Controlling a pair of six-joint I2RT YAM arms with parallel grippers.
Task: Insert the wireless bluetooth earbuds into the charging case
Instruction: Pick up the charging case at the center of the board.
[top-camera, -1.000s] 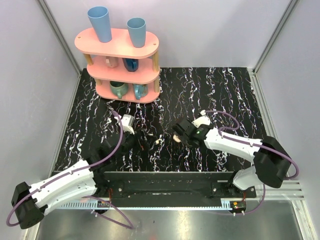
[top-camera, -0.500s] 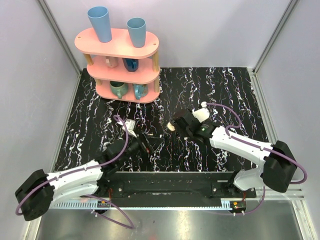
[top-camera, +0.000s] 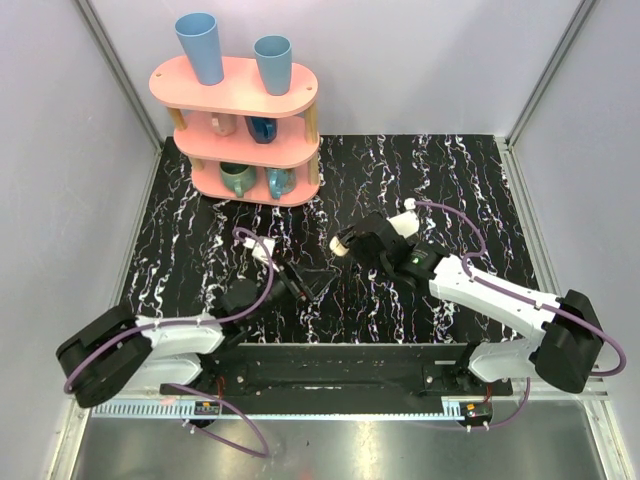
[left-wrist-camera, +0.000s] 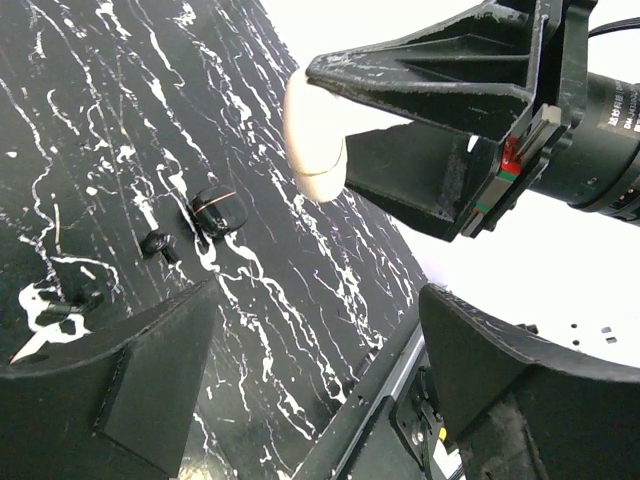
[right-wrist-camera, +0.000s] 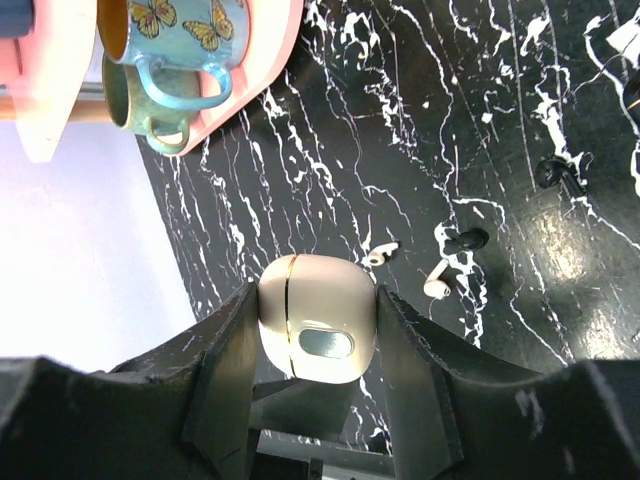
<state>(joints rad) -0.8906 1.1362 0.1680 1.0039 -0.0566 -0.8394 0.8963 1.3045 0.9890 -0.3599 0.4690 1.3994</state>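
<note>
Black marble-patterned tabletop (top-camera: 420, 180) bears one pink three-tier shelf (top-camera: 240, 85) with two blue tumblers (top-camera: 200, 48) on top. The right gripper (top-camera: 348, 243) is clamped on one closed cream rounded charging case (right-wrist-camera: 318, 320), held off the surface. Two tiny white earbuds (right-wrist-camera: 380, 254) lie loose on the marble, near each other. The left gripper (left-wrist-camera: 320, 370) gapes wide, empty.

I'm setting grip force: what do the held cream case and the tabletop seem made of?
Case: probably smooth moulded plastic, going by its satin cream shell with soft highlights, thin gold seam and grey oval inset. Tabletop: glossy black with white marble-look veining. The glare suggests polished stone or printed laminate; cannot tell which.
</note>
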